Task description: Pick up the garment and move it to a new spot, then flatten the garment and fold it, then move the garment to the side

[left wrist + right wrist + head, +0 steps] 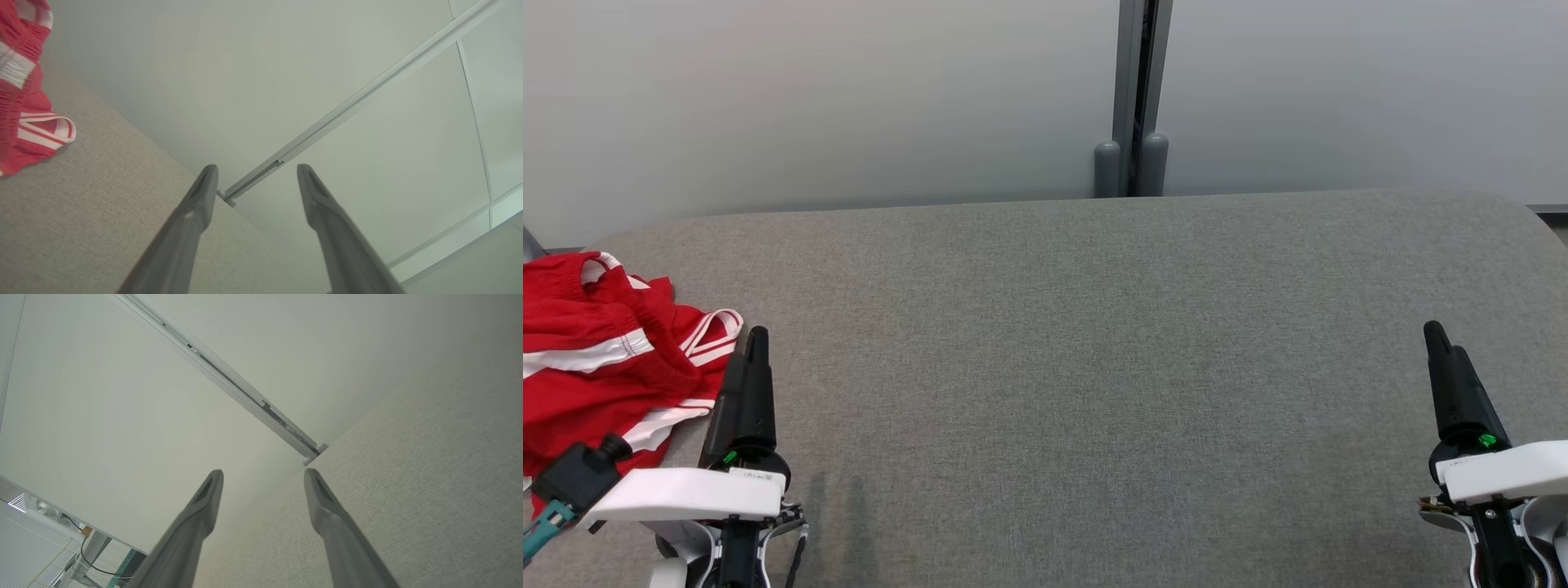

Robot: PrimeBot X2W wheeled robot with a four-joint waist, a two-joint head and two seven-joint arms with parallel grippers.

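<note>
- Both tools sit released and empty: left tool [749,347], right tool [1441,339].
- Red garment [596,367] lies crumpled at frame's lower left on the bench [1094,367], just beside my left tool.
- Pickup not yet begun; I'd swing the left tool onto the cloth.

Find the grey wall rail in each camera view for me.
Head view: wall rail top centre, upright behind the table.
Left wrist view: diagonal, lower centre to upper right.
Right wrist view: diagonal, top left to centre.
Shared landmark: its two rounded feet at the table's far edge.
</note>
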